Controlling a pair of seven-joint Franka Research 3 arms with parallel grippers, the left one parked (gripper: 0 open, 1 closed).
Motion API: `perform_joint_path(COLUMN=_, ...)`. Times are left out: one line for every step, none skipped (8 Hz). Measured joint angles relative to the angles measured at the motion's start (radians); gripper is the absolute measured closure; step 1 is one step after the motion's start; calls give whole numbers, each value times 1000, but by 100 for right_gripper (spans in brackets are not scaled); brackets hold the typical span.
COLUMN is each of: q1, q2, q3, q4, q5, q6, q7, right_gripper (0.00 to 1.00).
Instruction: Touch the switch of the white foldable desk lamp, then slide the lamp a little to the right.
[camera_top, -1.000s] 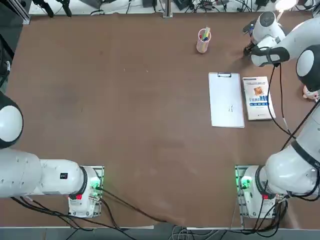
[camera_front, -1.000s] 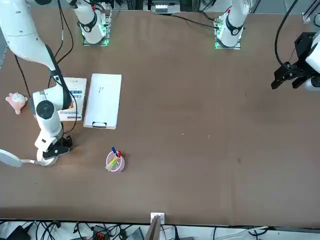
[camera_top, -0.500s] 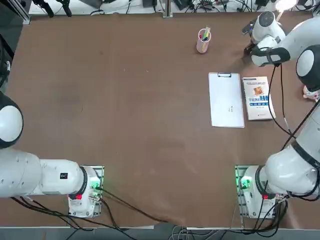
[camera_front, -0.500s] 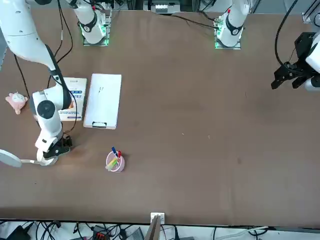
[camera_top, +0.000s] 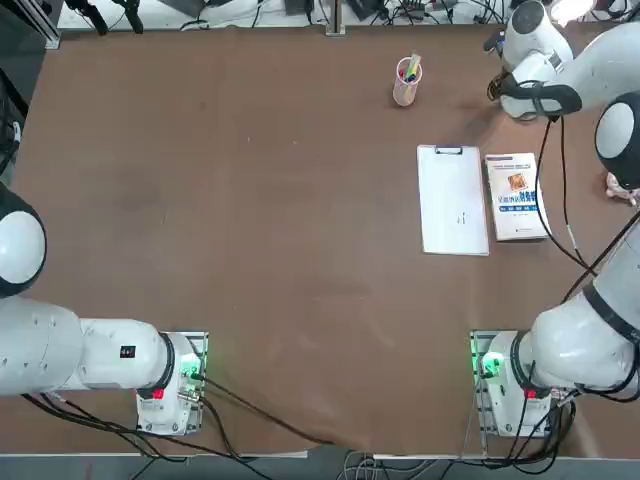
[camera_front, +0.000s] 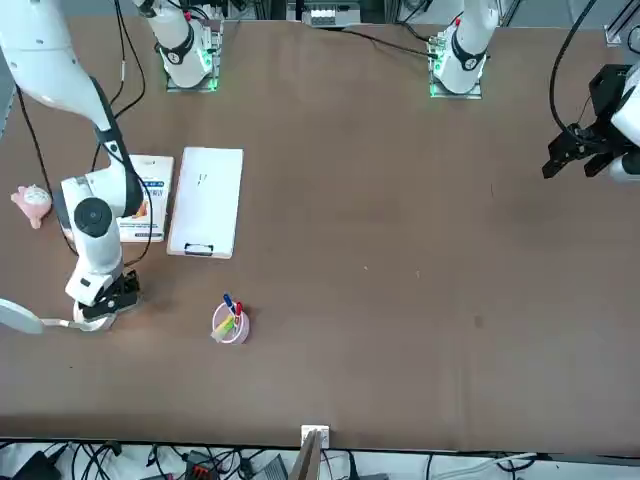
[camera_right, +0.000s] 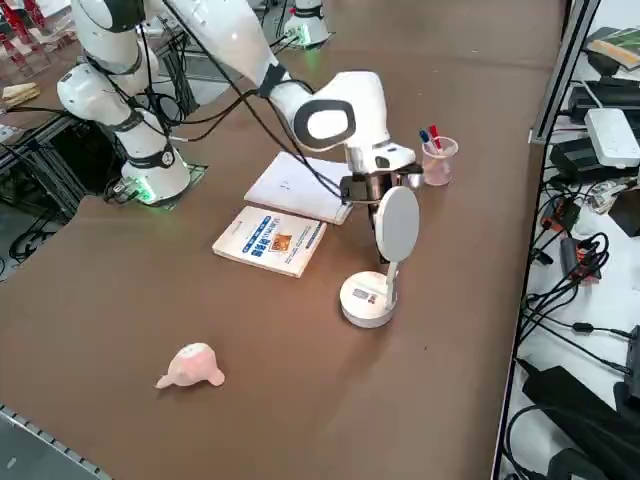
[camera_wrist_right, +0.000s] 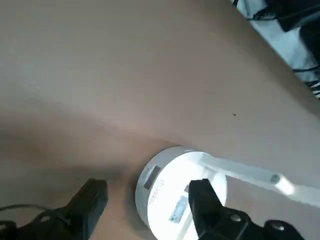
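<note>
The lamp (camera_right: 367, 305) stands at the far right of the worktop (camera_top: 280, 220), beyond the book (camera_top: 516, 196). Its round base (camera_front: 95, 323) is flat on the surface; its thin arm (camera_front: 60, 323) leads up and out to the robot's right, ending in the disc-shaped head (camera_front: 20, 317). Seen from the front, its long axis runs nearly sideways across the worktop.

The right pincer (camera_wrist_right: 150, 192) is released, its two fingers (camera_wrist_right: 205, 200) spread at the lamp, one overlapping the base in the wrist view, the other out to its side.

Count: one lamp, one book, one clipboard (camera_top: 452, 200), one pink cup (camera_top: 406, 88) with pens in it, one pink toy (camera_right: 192, 366).
</note>
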Motion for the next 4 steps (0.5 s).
perform_joint_path(q1=23, q2=-12, q3=1, q4=36, q5=1, q6=-81, q7=-75, right_gripper=1)
perform_joint_path(q1=49, q2=-19, q3=3, q4=86, q5=2, q6=-181, q7=-138, right_gripper=1)
perform_joint_path(q1=83, q2=-22, q3=5, q4=136, q5=2, q6=-273, q7=-195, right_gripper=0)
perform_joint_path(q1=117, q2=-23, q3=6, q4=174, q5=0, q6=-343, q7=-267, right_gripper=0)
